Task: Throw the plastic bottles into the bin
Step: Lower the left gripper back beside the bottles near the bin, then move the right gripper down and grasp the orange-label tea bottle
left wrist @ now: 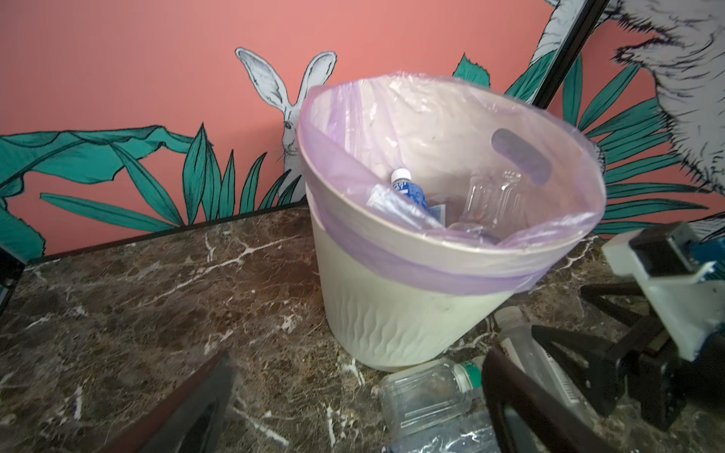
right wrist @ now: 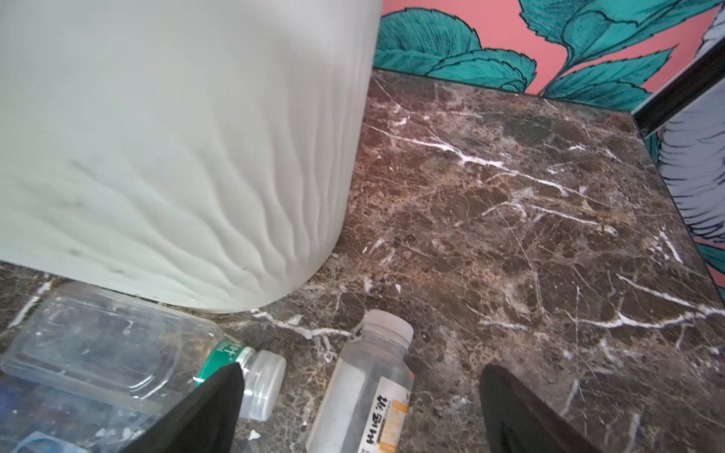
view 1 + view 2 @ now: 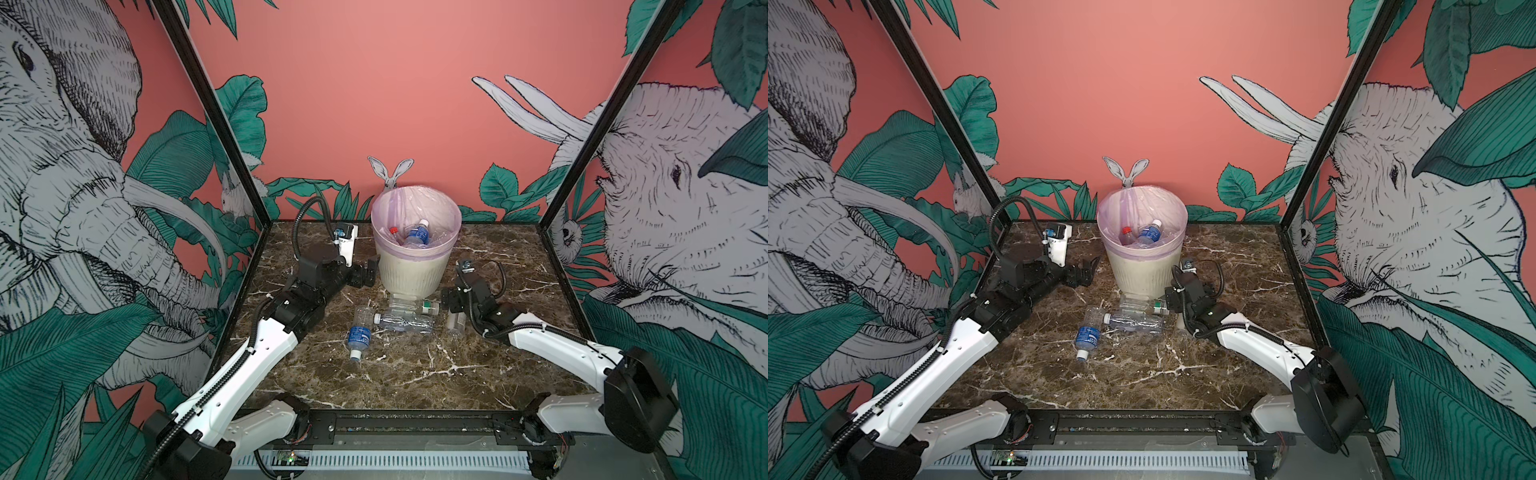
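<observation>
The cream bin [image 3: 409, 272] [image 3: 1140, 270] with its lilac liner stands at the back middle. Inside it lie a blue-label bottle [image 3: 417, 236] [image 1: 410, 190] and other plastic bottles. In front of it on the table lie a blue-label bottle [image 3: 359, 334], a clear one [image 3: 405, 322], a green-banded one [image 3: 417, 306] [image 1: 427, 392] [image 2: 98, 349] and a white-yellow one [image 3: 455, 323] [image 2: 365, 388]. My left gripper [image 3: 368, 272] [image 1: 357, 361] is open and empty beside the bin's left wall. My right gripper [image 3: 451, 302] [image 2: 361, 370] is open, its jaws still well above the white-yellow bottle.
The bin's ribbed wall [image 2: 176, 137] rises close to the right gripper. Marble table [image 3: 415, 374] is bounded by black frame posts [image 3: 557, 199] and patterned walls at the back and sides. Bare marble lies right of the bin [image 2: 529, 196] and toward the front.
</observation>
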Available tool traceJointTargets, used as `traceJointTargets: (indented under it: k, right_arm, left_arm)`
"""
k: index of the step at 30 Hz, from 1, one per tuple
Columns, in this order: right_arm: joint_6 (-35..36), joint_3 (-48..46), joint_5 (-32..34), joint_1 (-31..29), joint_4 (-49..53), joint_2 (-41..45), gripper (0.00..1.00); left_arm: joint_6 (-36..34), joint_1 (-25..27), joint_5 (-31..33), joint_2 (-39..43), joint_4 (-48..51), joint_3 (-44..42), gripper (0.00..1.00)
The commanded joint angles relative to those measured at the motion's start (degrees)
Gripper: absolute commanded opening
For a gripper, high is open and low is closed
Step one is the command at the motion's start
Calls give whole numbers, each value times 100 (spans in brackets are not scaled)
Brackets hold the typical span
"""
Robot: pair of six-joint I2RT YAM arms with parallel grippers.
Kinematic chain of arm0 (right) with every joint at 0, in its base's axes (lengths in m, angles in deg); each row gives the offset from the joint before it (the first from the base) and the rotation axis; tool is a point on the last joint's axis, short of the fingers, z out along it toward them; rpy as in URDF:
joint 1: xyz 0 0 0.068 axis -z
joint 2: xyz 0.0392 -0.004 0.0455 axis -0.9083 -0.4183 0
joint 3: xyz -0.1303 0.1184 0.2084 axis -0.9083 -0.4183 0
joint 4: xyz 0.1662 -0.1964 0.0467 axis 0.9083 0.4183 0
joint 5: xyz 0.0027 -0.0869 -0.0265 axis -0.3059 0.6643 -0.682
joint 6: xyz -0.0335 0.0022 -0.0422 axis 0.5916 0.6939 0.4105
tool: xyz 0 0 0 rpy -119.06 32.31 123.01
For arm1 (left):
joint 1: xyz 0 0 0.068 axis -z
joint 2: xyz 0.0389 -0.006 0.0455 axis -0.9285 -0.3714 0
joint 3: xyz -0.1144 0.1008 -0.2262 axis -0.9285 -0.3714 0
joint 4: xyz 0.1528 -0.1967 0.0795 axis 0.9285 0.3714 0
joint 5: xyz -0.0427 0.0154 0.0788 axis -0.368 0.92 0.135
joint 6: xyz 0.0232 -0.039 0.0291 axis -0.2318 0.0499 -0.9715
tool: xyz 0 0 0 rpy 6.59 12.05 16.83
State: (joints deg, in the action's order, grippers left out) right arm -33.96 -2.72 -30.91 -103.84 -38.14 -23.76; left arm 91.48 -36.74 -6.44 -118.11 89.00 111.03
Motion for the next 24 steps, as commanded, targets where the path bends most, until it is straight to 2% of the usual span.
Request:
traceJointTargets:
  k: [1, 12, 24]
  right_arm:
    - [-448, -184, 157, 26, 324, 47, 95]
    - [-921, -511, 159, 27, 771, 120, 95]
    - [-1399, -283, -217, 27, 720, -646, 93]
  left_arm:
    - [81, 27, 252, 283, -225, -518, 100]
    - [288, 27, 451, 385, -556, -1791, 100]
    - [73, 27, 731, 229, -1417, -2703, 100]
